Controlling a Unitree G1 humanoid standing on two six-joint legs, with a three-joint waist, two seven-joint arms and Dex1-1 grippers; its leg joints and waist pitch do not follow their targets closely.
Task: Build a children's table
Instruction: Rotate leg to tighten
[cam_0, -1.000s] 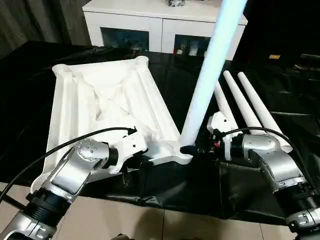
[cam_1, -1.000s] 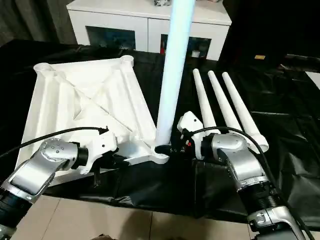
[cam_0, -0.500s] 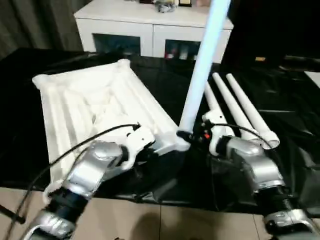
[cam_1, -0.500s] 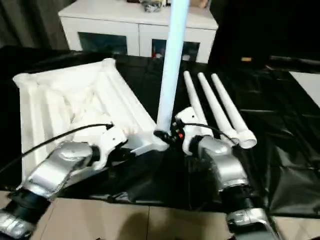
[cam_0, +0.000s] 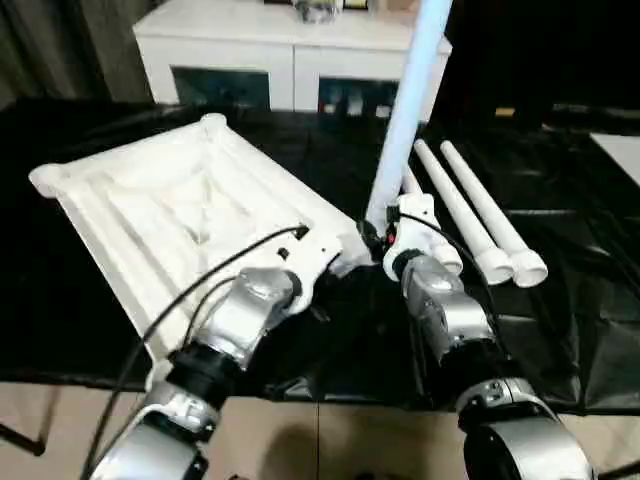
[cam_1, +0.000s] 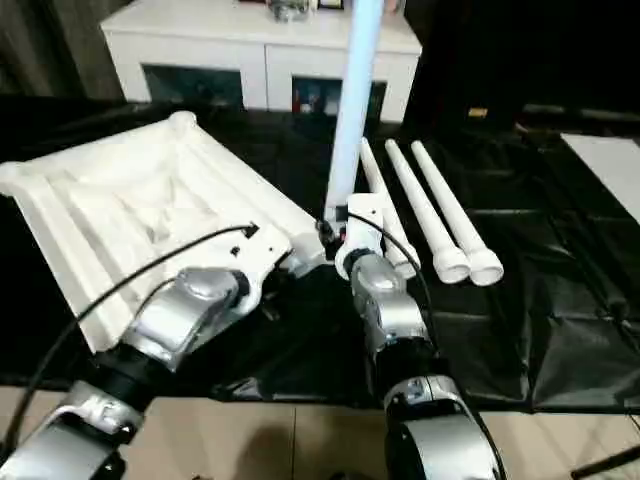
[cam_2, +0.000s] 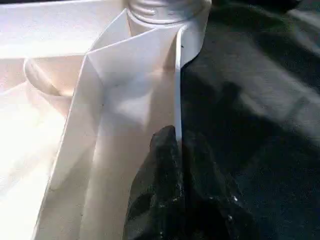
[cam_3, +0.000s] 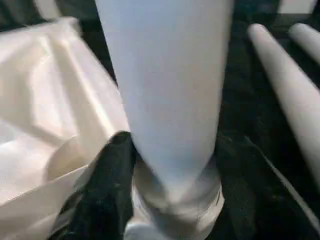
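Your left gripper (cam_2: 177, 150) is pinched nearly shut on the thin side wall of the top (cam_0: 170, 215), one black finger on each face of the wall, just short of the near right corner socket (cam_2: 165, 7). Your left forearm (cam_0: 245, 315) reaches to that wall from the near edge of the bench.

Your right gripper (cam_0: 375, 238) sits at the base of the upright leg (cam_0: 410, 95), its jaws part open around the tube. In the right wrist view one black finger (cam_3: 112, 170) presses the leg's side just above the threaded collar (cam_3: 175, 200); the other finger is in view on the tube's right side, but you cannot tell from the frames how firmly it is gripped.

The upright leg stands in that same corner socket, rising almost vertically and leaning slightly away from you, its tip beyond the frame's upper edge.

The top lies upside down, ribs facing up, on a black sheet (cam_0: 590, 290). It is turned at an angle, with one far socket (cam_0: 212, 122) towards the cabinet and another (cam_0: 45, 178) out to your left.

Three spare legs (cam_1: 425, 205) lie side by side on the sheet just right of your right gripper, thick ends towards you, the nearest one partly behind the wrist.

A white cabinet (cam_0: 290, 50) with glass doors stands beyond the bench.
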